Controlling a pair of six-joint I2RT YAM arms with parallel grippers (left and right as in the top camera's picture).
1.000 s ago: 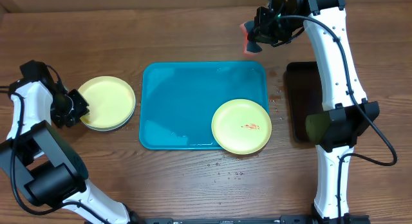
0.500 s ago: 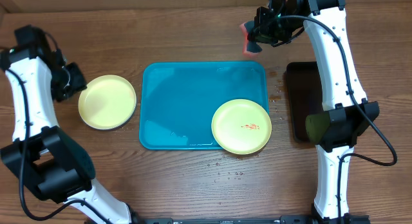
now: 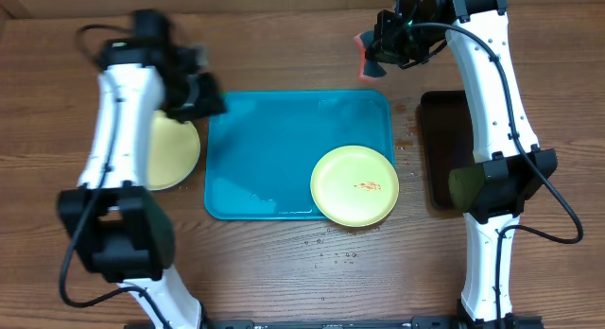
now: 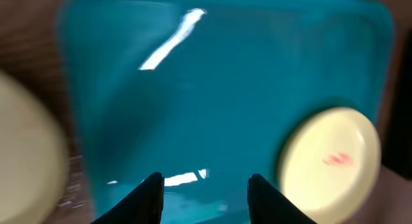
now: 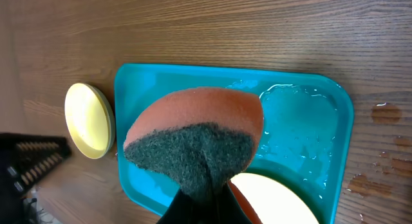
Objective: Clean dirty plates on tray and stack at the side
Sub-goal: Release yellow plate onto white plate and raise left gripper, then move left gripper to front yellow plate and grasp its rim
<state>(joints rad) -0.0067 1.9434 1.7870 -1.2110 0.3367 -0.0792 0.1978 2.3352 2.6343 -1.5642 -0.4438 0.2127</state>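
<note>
The turquoise tray [image 3: 274, 149] lies mid-table. One yellow-green dirty plate [image 3: 354, 185] with a red smear sits on its front right corner. The same dirty plate [image 4: 331, 159] shows in the left wrist view. Left of the tray rests a stack of pale yellow plates [image 3: 178, 151], half hidden by my left arm. My left gripper [image 3: 210, 95] hovers, blurred, over the tray's back left corner. In its own view the left gripper [image 4: 205, 198] is open with the tray [image 4: 219, 89] below. My right gripper [image 3: 380, 47] hangs beyond the tray's back right corner, shut on the red-and-grey sponge [image 5: 193, 137].
A glossy black tray [image 3: 440, 149] lies right of the turquoise one, beside my right arm's forearm. Water drops [image 3: 331, 249] speckle the wood in front of the tray, and a wet film [image 5: 302, 121] covers the tray's back right part.
My left arm has swung from the plate stack at the left toward the tray's back left corner, its jaws spreading wider. The right arm and sponge have not moved.
</note>
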